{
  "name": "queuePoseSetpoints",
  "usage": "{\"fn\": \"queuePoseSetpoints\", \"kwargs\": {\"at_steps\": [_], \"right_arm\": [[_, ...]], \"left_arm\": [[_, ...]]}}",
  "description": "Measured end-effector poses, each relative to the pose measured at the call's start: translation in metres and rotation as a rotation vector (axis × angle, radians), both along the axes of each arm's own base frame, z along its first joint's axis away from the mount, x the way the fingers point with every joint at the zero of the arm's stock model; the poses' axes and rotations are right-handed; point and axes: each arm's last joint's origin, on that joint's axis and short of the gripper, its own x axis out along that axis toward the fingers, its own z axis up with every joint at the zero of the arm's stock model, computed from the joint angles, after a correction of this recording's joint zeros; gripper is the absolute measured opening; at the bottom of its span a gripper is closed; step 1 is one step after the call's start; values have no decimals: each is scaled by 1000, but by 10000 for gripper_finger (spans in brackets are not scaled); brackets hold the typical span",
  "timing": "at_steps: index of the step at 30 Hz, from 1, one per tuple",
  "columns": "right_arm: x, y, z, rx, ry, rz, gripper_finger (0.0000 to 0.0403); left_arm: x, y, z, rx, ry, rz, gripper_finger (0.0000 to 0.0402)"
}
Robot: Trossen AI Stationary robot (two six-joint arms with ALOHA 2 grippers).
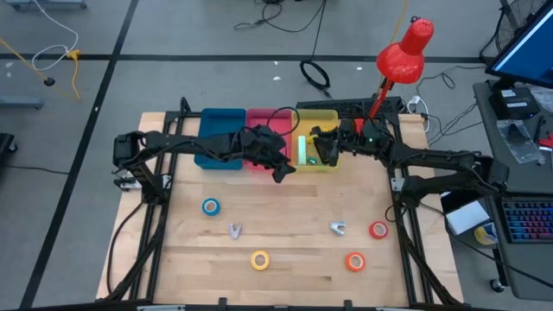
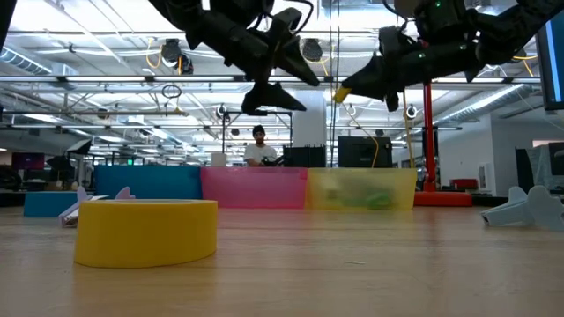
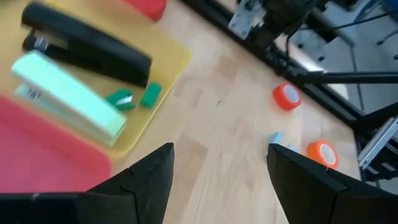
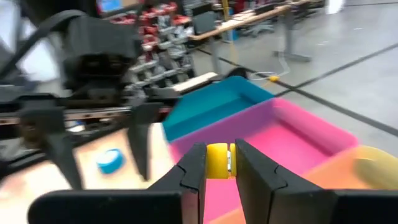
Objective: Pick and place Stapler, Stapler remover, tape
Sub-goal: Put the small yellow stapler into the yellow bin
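Hanging over the pink bin (image 1: pixel 262 130) at upper centre, the left gripper (image 3: pixel 217 171) has its fingers spread, grasping nothing. Right gripper (image 4: pixel 217 163), over the yellow bin (image 1: pixel 320 130), clenches a small yellow piece (image 4: pixel 217 160). Tape rolls lie low on the counter (image 1: pixel 285 259): blue (image 1: pixel 211 206), yellow (image 1: pixel 260 259), orange (image 1: pixel 355 261), red (image 1: pixel 378 230).

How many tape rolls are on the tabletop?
4: blue roll left, yellow roll front centre, orange-red roll front right, red roll right. The right pincer grips a small yellow thing over the bins, maybe a fifth.
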Motion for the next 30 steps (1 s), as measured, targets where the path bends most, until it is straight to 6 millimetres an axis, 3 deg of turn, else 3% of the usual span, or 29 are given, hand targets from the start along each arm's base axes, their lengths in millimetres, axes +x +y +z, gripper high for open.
{"fn": "queuePoseSetpoints", "kwargs": {"at_steps": [20, 24, 30], "right_arm": [[-7, -15, 5, -54, -21, -207, 53], [-7, -15, 7, -47, -53, -209, 53], [-6, -15, 12, 8, -141, -214, 53]], "left_arm": [[-13, 13, -13, 1, 163, 13, 257], [-22, 13, -8, 26, 167, 8, 257], [-55, 18, -3, 60, 156, 67, 257]]}}
